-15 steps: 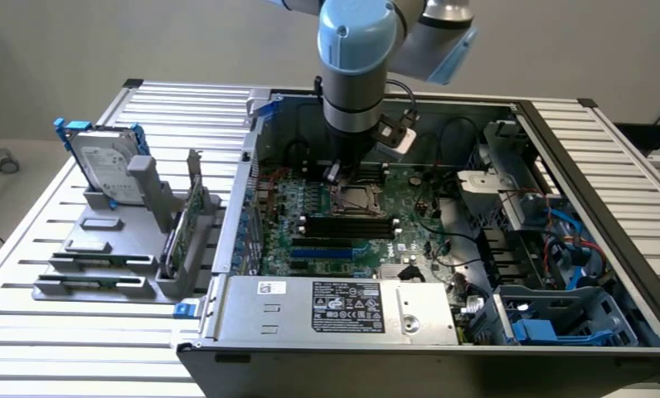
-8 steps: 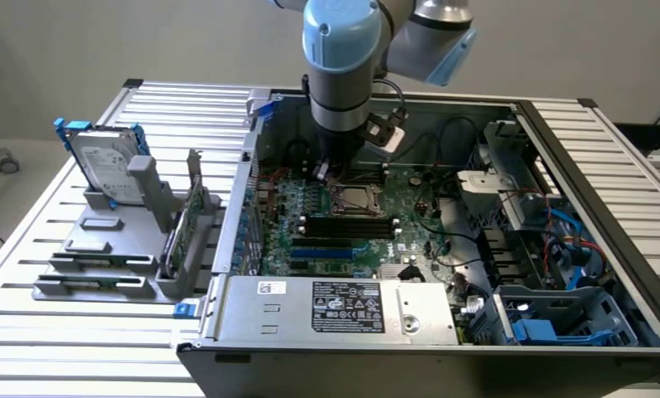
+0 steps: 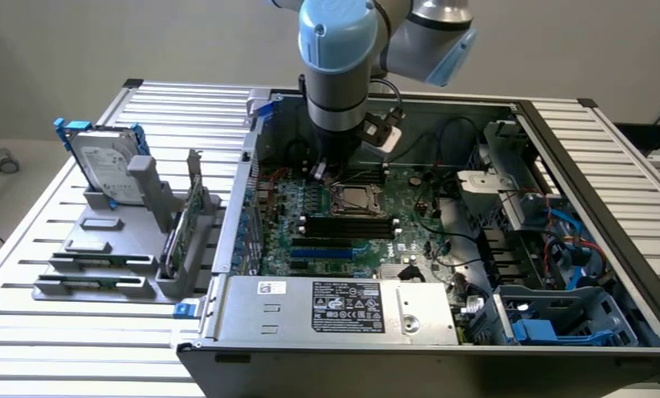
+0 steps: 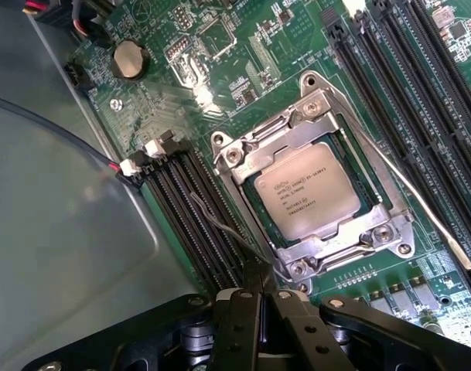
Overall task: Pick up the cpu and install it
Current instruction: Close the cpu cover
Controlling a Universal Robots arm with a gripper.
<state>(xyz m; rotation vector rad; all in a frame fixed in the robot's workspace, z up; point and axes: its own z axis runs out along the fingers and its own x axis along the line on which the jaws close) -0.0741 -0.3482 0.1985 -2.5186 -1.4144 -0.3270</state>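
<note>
The cpu, a small square chip with a shiny silver top and printed text, lies flat inside the metal-framed socket on the green motherboard. It also appears in the exterior view as a pale square at the board's middle. My gripper hangs just above the board beside one corner of the socket, fingers together and holding nothing. In the exterior view the gripper sits low inside the open computer case, just to the exterior view's left of the socket.
A thin socket lever runs along one side of the frame. Black memory slots flank the socket. A silver hard drive with blue rails stands on a grey rack at the exterior view's left. The power supply and cables crowd the case.
</note>
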